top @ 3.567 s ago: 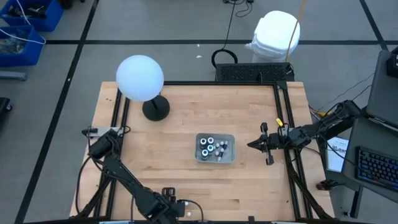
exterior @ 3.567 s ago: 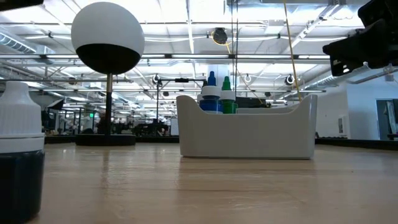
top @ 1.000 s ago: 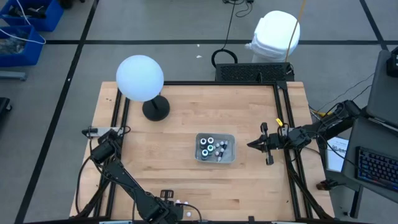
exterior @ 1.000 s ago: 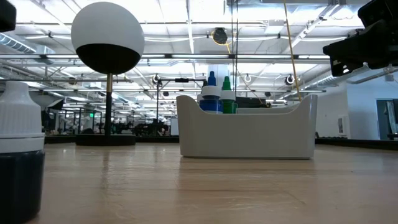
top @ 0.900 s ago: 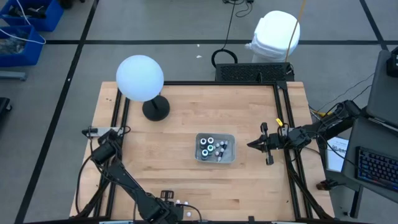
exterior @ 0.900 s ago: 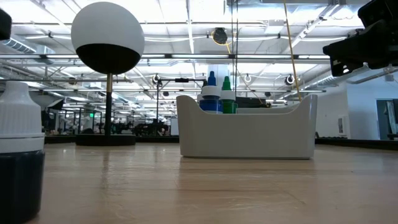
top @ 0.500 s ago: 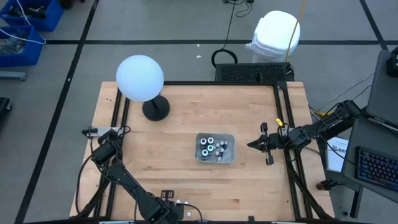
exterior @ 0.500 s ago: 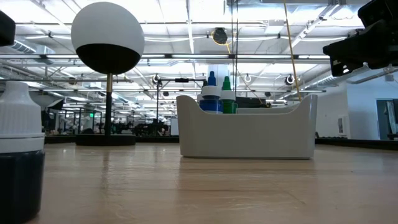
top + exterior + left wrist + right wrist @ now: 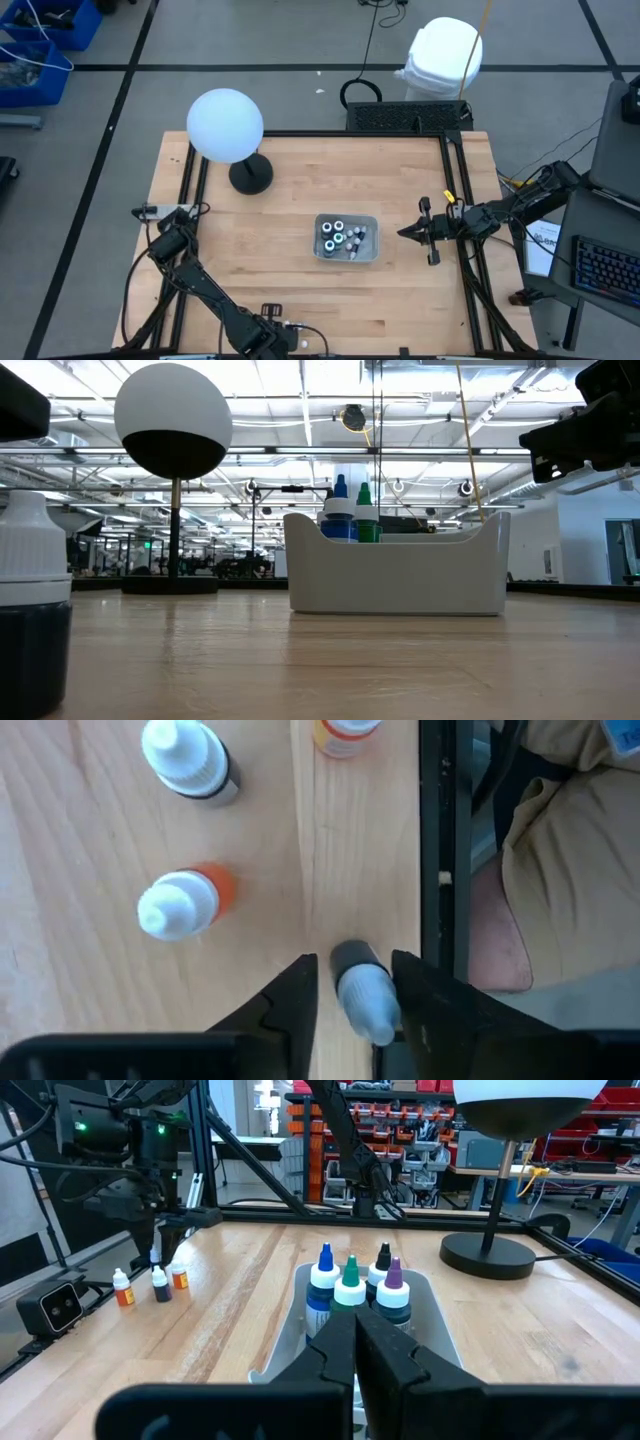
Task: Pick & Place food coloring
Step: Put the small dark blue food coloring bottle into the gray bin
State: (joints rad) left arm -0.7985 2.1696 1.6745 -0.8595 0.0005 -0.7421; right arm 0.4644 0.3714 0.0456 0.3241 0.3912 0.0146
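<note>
Loose food coloring bottles stand on their bases near the table's near edge: a dark one with a white cap (image 9: 186, 760), an orange one (image 9: 184, 906) and a dark one with a pale cap (image 9: 362, 992). My left gripper (image 9: 355, 975) points down over that last bottle, open, one finger on each side of it. More food coloring bottles (image 9: 340, 237) stand upright in the clear tray (image 9: 372, 256) at mid-table. My right gripper (image 9: 403, 232) hovers level to the right of the tray, shut and holding nothing. My left gripper comes from above, pointing down, its fingers on either side of the pale-capped bottle's cap (image 9: 368, 1005). A gap shows at one finger (image 9: 300, 990); the other finger (image 9: 412, 992) lies close to the cap, and I cannot tell whether it touches. The bottle stands on the table.
A white globe lamp (image 9: 225, 125) on a dark round base (image 9: 250, 176) stands at the far left. A black frame rail (image 9: 440, 870) runs along the table edge right beside the loose bottles. Bare wood lies between the tray and the near edge.
My left gripper has shifted slightly over the loose bottles at the near edge; more of it now shows in the low view's upper left corner. The bottles and tray stand as before.
</note>
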